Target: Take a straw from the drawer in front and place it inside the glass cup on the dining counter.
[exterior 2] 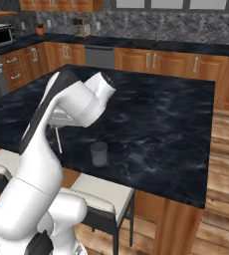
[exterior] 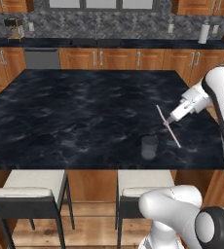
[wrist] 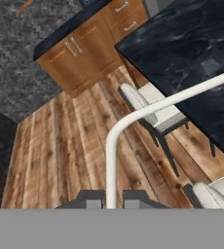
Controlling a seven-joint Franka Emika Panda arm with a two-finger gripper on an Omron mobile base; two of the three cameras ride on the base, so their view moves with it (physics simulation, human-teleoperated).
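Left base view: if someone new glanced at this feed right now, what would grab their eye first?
Probably the thin pinkish straw, tilted in mid-air above the dining counter, pinched in the shut gripper at the end of the white arm reaching in from the right. Next, the small clear glass cup standing near the counter's front edge, just left of and below the straw's lower end, with nothing in it yet.

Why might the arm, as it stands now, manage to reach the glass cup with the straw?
Probably yes: the claw grips the straw above the dining counter, just beside the glass cup, with bare counter between them and the cup's mouth open.
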